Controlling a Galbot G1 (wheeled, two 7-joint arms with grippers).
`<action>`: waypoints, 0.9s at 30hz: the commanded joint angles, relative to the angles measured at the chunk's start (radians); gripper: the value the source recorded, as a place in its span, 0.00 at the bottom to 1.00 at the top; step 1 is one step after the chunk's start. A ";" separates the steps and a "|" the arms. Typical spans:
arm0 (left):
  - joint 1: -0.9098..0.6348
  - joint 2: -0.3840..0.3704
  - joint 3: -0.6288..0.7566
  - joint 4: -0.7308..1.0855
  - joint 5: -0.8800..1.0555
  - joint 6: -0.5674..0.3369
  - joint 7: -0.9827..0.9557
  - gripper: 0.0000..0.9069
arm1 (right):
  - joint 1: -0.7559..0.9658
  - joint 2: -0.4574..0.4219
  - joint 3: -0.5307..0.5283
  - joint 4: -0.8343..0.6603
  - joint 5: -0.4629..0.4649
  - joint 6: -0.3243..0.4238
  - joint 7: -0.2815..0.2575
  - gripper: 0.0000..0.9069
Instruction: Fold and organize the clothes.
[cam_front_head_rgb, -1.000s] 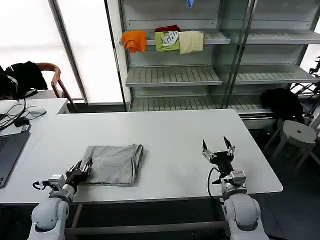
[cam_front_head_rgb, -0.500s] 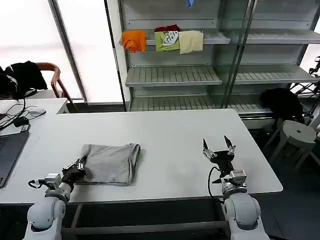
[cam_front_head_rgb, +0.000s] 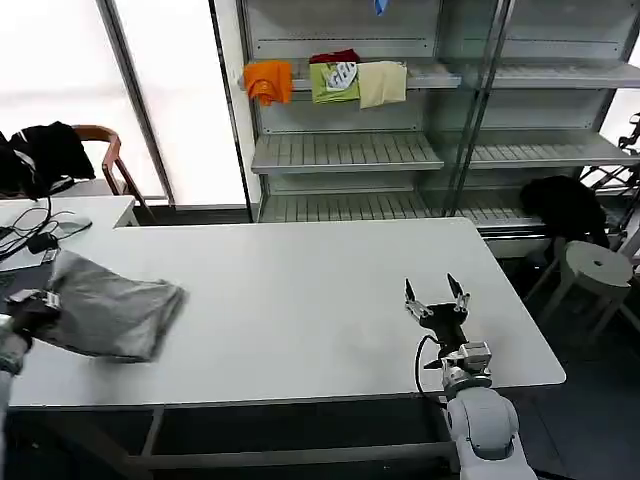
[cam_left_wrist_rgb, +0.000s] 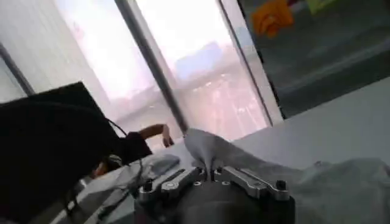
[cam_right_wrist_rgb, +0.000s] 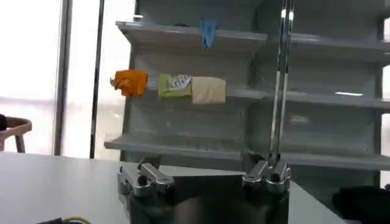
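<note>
**A:** Biggest thing to watch is the tabletop (cam_front_head_rgb: 320, 300) edge on your left. The folded grey shirt (cam_front_head_rgb: 115, 315) sits at the far left end of it, right by the near edge and close to the laptop (cam_front_head_rgb: 15, 285) and the cables (cam_front_head_rgb: 40, 235) on the neighbouring desk. Drag it any further out that way and I'd guess you either tip part of it off the edge or snag a cable.

**B:** Is the fold okay at least?

**A:** It looks loose and lumpy to me, not a flat packet. Your left gripper (cam_left_wrist_rgb: 212, 179) has its fingers pinched together on a ridge of the cloth, so you're holding one small bunch of fabric. If only the top layer is in that pinch, the lower layers could slide out and the fold opens up. That's a judgement call; I can't see how many layers are caught.

**B:** And the right side?

**A:** Your right gripper (cam_front_head_rgb: 437, 297) hovers over the right half of the tabletop, fingers spread apart and holding nothing, well away from the shirt. No risk there, but no help either: if the fold slumps, nothing is supporting the other end.

**B:** The coloured stuff on the shelf (cam_front_head_rgb: 340, 75)?

**A:** The orange, green and cream garments (cam_front_head_rgb: 325, 80) are far off, so no worry.
</note>
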 joint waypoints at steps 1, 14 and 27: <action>-0.110 0.182 -0.036 -0.018 0.162 -0.029 0.086 0.01 | -0.010 -0.010 0.002 -0.007 0.009 0.014 0.001 1.00; 0.065 -0.423 0.330 -0.252 0.528 -0.004 0.040 0.02 | -0.057 -0.067 0.034 -0.021 0.046 0.066 0.020 1.00; -0.133 -0.611 0.623 -0.114 0.456 0.142 -0.168 0.09 | -0.057 -0.071 0.053 -0.010 0.056 0.057 0.026 1.00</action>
